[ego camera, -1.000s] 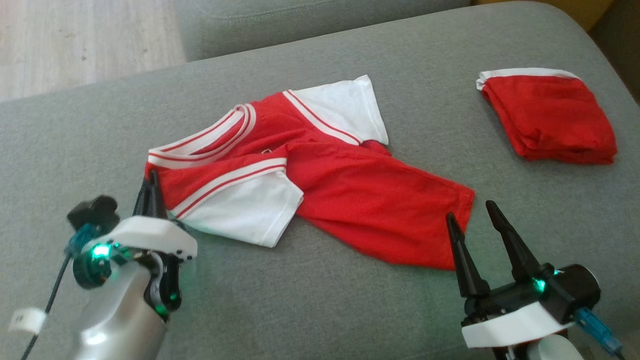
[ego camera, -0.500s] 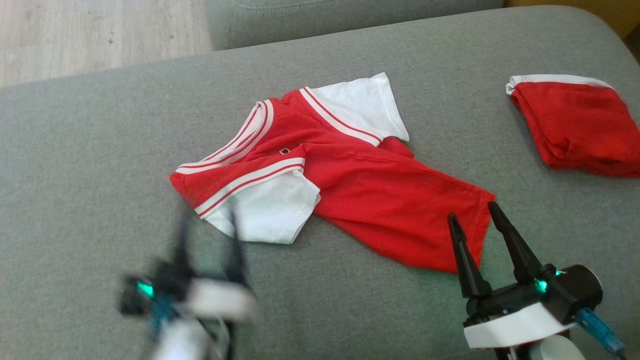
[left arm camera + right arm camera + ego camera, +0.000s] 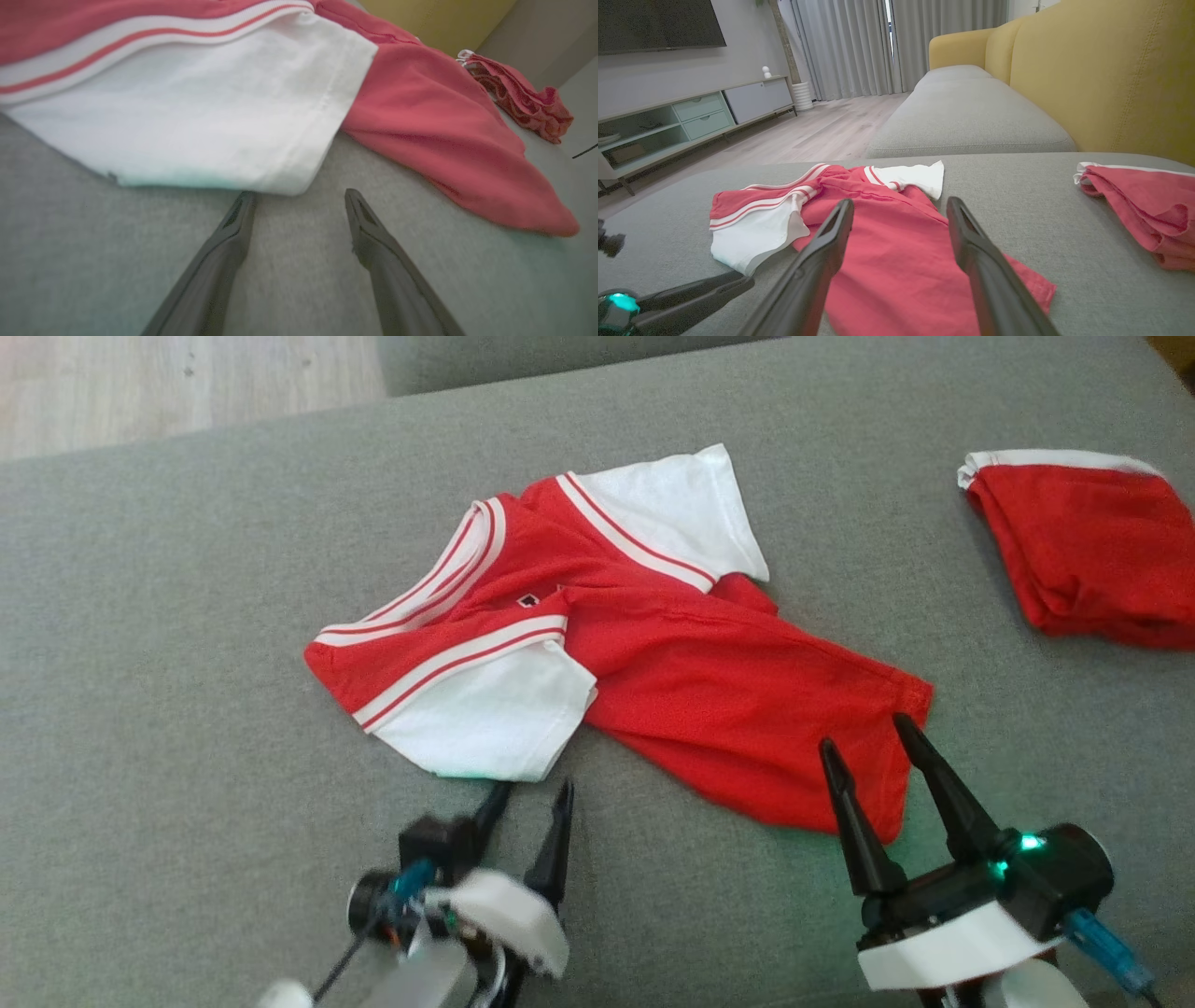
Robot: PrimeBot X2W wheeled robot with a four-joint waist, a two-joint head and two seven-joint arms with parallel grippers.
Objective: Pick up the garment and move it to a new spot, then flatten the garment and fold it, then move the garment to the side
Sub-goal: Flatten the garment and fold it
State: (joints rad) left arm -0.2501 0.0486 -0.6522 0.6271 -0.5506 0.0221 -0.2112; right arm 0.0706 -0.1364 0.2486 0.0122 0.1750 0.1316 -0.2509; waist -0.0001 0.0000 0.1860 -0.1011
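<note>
Hovering beside garment: left gripper, jaws spread, empty.

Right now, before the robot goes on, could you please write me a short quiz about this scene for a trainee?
1. True or false: the left pincer and the right pincer both stand open.
2. The left pincer's tips are nearest to which part of the jersey? A: the white sleeve; B: the striped collar; C: the red bottom hem.
3. On which side of the jersey, by the robot's own sides, lies the folded red garment?
Key: 1 true; 2 A; 3 the right.
</note>
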